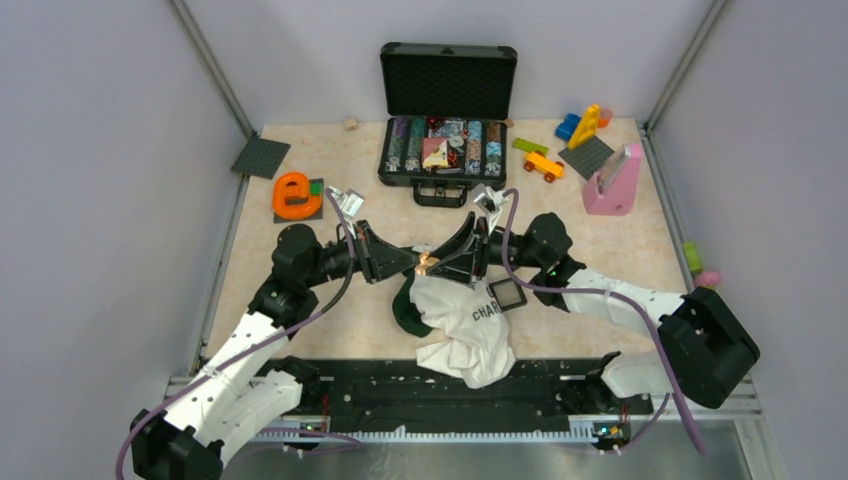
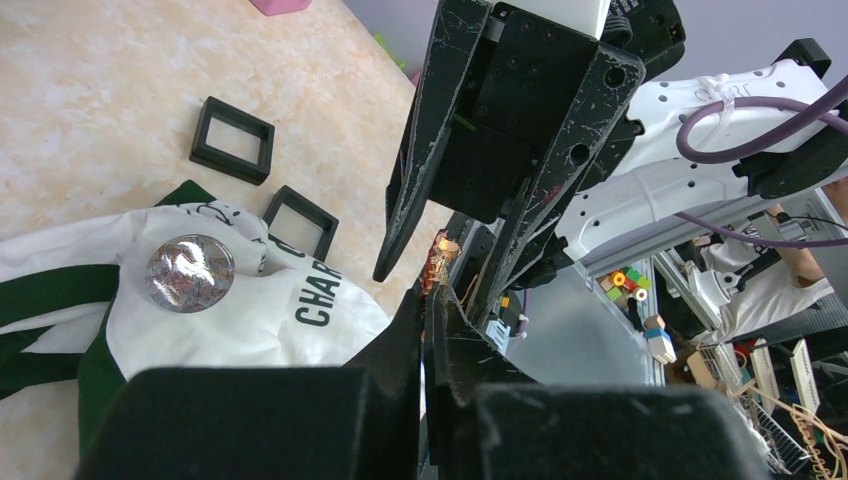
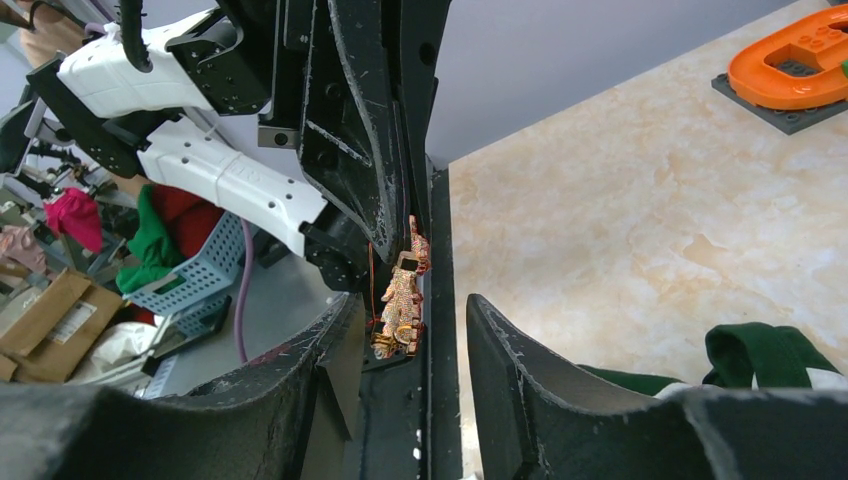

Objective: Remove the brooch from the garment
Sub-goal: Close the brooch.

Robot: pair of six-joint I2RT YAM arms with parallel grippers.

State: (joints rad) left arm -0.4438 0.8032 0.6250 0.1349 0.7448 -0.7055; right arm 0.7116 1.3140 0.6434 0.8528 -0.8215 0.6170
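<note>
The tabletop (image 1: 620, 250) carries the garment (image 1: 465, 325), a white and green shirt that lies crumpled near the arms, soft and loose, so it will drag and fold if anything pulls on it. A shiny round badge (image 2: 190, 272) sits on its cloth.

Above the shirt's upper edge the two tools meet tip to tip. The left tool (image 2: 430, 300) is closed, and it pinches the brooch (image 3: 404, 295) between its fingertips. The right tool (image 1: 448, 262) is open, with its fingers standing apart on either side of the left tool's tip and touching nothing that I can see.

The brooch is a very small orange-red piece with a metal look, much thinner than one finger. I judge it to be light and stiff, but also slippery and easy to bend or drop (the pin part is too small to make out). It seems free of the cloth already. The best place to hold it is across its flat body, as the left tool does, not at the thin ends.
</note>
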